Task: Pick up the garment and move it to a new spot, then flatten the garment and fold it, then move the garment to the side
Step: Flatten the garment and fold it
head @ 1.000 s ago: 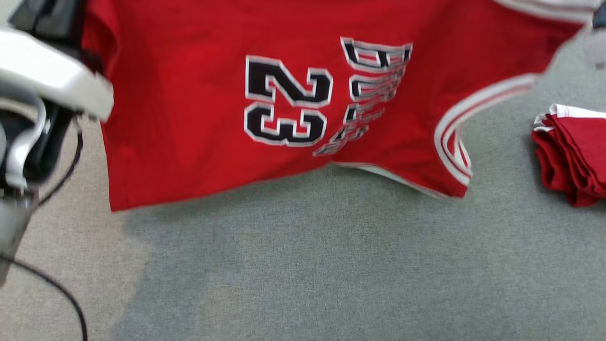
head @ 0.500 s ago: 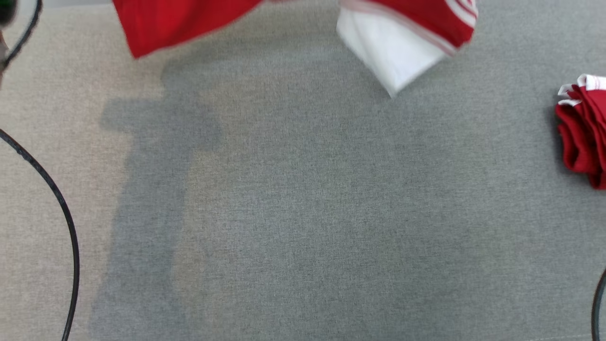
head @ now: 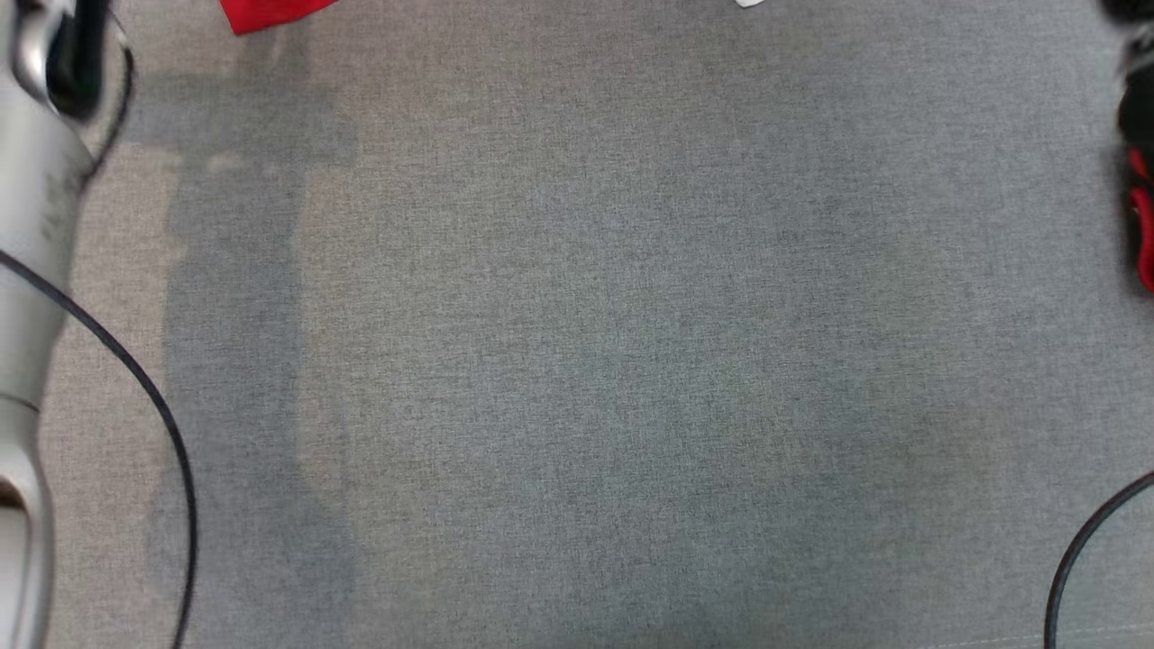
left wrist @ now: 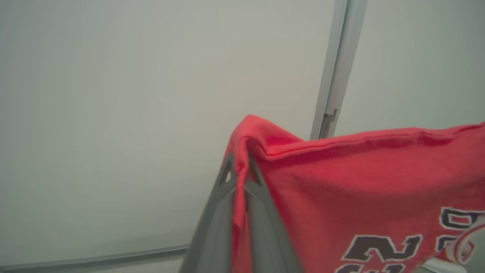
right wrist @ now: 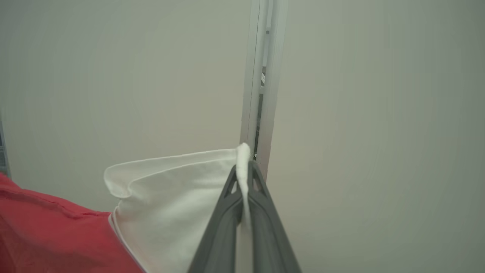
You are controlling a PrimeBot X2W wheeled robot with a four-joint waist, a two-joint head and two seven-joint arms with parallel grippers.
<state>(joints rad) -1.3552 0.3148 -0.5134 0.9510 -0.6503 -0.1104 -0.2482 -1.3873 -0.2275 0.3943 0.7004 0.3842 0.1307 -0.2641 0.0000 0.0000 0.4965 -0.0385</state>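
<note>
While jersey (left wrist: pixel 360 182) hangs spread, long axis left-right: left gripper (left wrist: pixel 240 168) clamped on red corner, right gripper (right wrist: pixel 243 175) on white corner.

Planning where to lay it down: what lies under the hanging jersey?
A grey cloth surface with a shadow, and black cables at its sides. The jersey hides anything further back.

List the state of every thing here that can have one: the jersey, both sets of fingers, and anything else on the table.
Jersey: held up off the table, spread between the two arms, unfolded.
Left fingers: shut on a red corner of the jersey.
Right fingers: shut on a white corner of the jersey.
Red cloth pile: at the table's right edge, blurred and mostly cut off; folded or not, cannot tell.
</note>
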